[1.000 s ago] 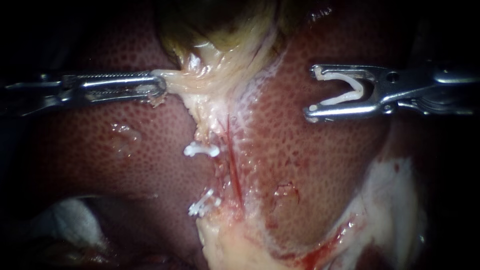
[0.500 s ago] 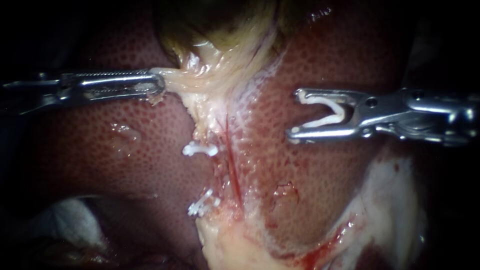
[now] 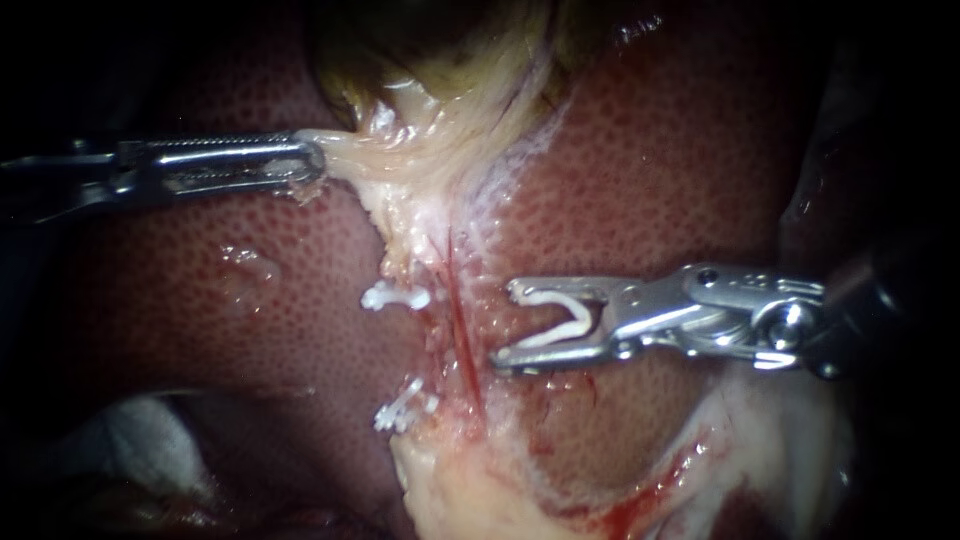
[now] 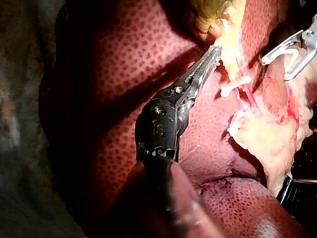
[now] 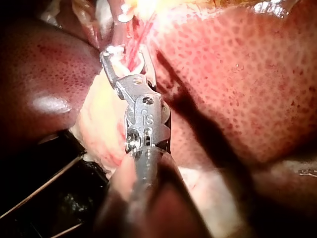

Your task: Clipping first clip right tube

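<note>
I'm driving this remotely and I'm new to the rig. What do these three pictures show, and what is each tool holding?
Two slender surgical instruments work on a pig's liver. One picture is from the endoscope, close to the tissue. The other two are from cameras on each arm, looking along its own shaft. The left instrument has its end effector shut on pale tissue, stretching it sideways. The right instrument holds an open white clip in its end effector, beside a thin red tube. An upper clip and a lower clip sit on the pale strand next to that tube.

White clip (image 3: 583, 316), red liver (image 3: 300, 330) (speckled).
</note>
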Motion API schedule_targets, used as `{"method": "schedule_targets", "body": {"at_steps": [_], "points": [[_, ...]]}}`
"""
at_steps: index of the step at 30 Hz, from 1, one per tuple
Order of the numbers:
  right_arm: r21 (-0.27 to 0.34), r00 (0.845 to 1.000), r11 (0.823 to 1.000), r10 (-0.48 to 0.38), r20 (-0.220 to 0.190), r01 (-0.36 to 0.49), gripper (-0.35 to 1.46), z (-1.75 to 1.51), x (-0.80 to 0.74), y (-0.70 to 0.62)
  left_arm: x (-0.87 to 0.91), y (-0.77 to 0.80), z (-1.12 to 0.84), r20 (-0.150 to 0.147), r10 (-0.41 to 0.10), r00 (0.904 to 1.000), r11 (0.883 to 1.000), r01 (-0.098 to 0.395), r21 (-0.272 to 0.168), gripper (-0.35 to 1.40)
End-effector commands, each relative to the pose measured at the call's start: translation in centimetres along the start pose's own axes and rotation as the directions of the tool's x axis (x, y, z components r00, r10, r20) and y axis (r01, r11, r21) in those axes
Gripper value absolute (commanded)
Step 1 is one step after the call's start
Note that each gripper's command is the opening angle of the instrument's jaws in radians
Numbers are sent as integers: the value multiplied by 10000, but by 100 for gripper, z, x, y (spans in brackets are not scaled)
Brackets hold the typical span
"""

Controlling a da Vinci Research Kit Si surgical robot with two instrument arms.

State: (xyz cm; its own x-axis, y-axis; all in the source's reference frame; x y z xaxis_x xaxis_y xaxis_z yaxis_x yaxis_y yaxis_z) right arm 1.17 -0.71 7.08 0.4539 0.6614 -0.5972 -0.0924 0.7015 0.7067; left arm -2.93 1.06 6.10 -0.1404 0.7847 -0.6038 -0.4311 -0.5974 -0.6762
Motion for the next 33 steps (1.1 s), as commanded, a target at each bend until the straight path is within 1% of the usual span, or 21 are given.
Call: {"method": "schedule_targets", "body": {"at_steps": [1,6,11,14,19,25,28,31,33], "points": [[33,10000,10000,13,27,-13,48,5,-3,1,0,0,0,2,-6,10000,10000,6,-6,-35],[190,9995,9994,282,133,-285,48,28,-19,10,0,0,-1,1,-9,10000,10000,9,-1,-35],[46,9989,9993,379,266,-380,48,43,-31,19,0,0,-1,2,-11,10000,10000,11,0,-35],[88,9986,9989,452,283,-455,48,51,-38,22,0,0,-2,1,-12,10000,10000,12,2,-35],[183,9980,9983,550,319,-556,48,64,-45,23,0,0,-2,1,-13,10000,10000,13,5,-35],[442,9968,9966,679,416,-697,48,72,-50,23,0,0,-2,0,-14,10000,10000,14,7,-35],[477,9954,9950,853,440,-874,48,76,-52,22,0,0,-2,0,-14,10000,10000,14,9,-35],[548,9938,9932,1003,484,-1029,48,82,-57,21,0,0,-1,-1,-14,10000,10000,14,11,-35],[680,9919,9909,1127,587,-1166,47,86,-62,20,0,0,-1,-2,-12,10000,10000,12,14,-35]]}}
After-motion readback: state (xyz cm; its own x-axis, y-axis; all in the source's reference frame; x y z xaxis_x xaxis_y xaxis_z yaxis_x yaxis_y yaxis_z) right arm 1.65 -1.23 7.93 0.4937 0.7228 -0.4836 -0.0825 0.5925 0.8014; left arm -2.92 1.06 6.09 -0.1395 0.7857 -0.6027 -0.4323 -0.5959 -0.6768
